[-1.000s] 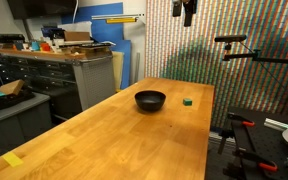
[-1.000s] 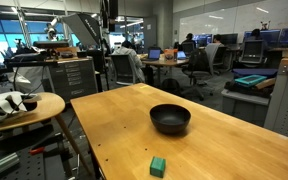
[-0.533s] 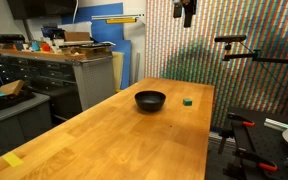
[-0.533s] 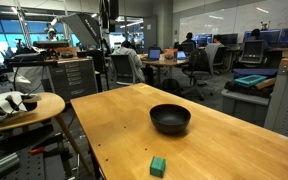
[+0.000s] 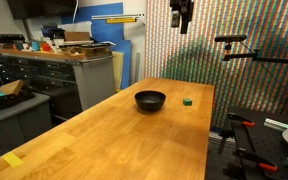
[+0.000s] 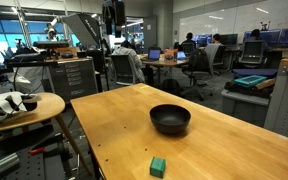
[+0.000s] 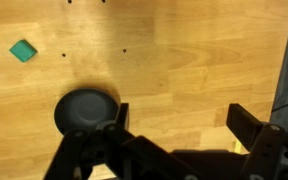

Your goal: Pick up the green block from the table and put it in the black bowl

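In an exterior view, the gripper point(image 5: 182, 12) hangs high above the far end of the table point(image 5: 124, 140), at about 1 o'clock from the black bowl point(image 5: 150, 100) and well clear of everything on the wood. The bowl sits upright toward the far end of the tabletop. The green block point(image 5: 187, 101) lies on the table at the bowl's 3 o'clock, near it but not touching. A grey workbench point(image 5: 54, 68) with clutter on top stands off the table at 9 o'clock.

In an exterior view from the opposite end, the gripper point(image 6: 112, 12) shows at the top edge, dark and too small to read its fingers. The bowl point(image 6: 170, 119) rests mid-table point(image 6: 114, 115), and the block point(image 6: 157, 166) lies at its 7 o'clock, closer to the camera, apart from the rim.

In the wrist view the gripper point(image 7: 176, 125) is released: its two dark fingers point(image 7: 96, 148) stand wide apart at the bottom of the frame, with bare wood between them. The bowl point(image 7: 86, 108) lies on the table point(image 7: 194, 60) partly behind the finger at 7 o'clock. The block point(image 7: 23, 50) sits at 10 o'clock from the bowl, alone on the wood, far from both fingers.
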You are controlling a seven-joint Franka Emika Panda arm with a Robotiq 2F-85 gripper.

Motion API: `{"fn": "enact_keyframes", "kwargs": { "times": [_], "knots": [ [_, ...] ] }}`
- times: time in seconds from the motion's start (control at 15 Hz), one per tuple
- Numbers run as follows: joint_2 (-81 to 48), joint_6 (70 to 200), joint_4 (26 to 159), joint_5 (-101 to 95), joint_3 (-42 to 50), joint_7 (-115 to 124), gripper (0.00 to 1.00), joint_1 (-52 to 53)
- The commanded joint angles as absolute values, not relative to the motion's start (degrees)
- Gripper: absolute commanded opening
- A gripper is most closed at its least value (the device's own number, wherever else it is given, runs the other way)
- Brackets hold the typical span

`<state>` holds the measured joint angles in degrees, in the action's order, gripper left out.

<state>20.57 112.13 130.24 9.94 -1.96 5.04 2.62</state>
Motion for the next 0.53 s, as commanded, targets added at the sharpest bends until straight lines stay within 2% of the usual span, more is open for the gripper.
{"fn": "enact_keyframes", "kwargs": {
  "times": [0.0,0.47],
  "knots": [
    [22.2,116.2,133.9,6.6,-0.7,-2.1,1.00,2.0],
    [23.2,120.1,139.1,2.9,3.4,-15.0,1.00,1.4]
  ]
}}
